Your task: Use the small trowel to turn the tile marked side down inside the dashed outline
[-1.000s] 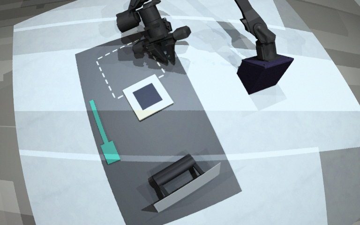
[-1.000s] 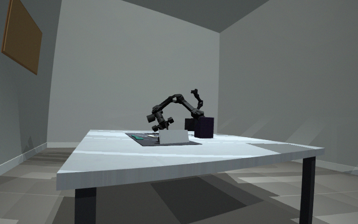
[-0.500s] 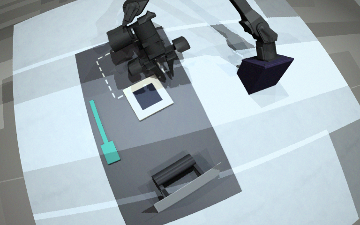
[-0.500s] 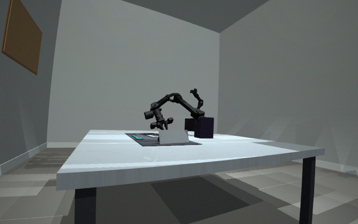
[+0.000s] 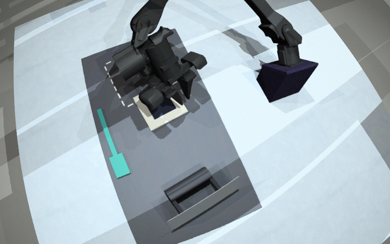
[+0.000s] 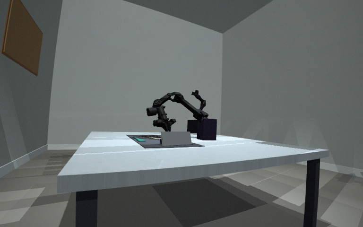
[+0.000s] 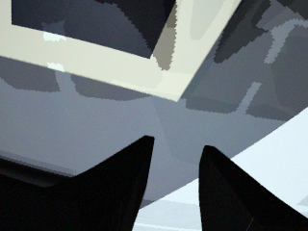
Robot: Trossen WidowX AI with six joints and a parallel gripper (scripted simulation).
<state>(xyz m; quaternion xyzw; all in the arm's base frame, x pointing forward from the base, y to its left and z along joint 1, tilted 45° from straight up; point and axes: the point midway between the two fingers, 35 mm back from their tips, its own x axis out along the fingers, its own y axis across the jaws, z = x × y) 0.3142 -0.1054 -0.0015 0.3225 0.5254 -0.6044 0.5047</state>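
The square cream tile lies flat with its dark square mark facing up. Its back edge covers part of the front line of the dashed outline; most of it lies in front of that. My gripper is slightly open and empty, tips down above the tile's right side. It partly hides the tile and outline. A grey plate, tilted up, is joined by two arms to a dark cylindrical handle. A flat teal tool lies left. Which is the trowel is unclear.
The dark mat lies on the pale table. The arm's dark purple base block stands on the table right of the mat. The arm's links arch over the back of the mat.
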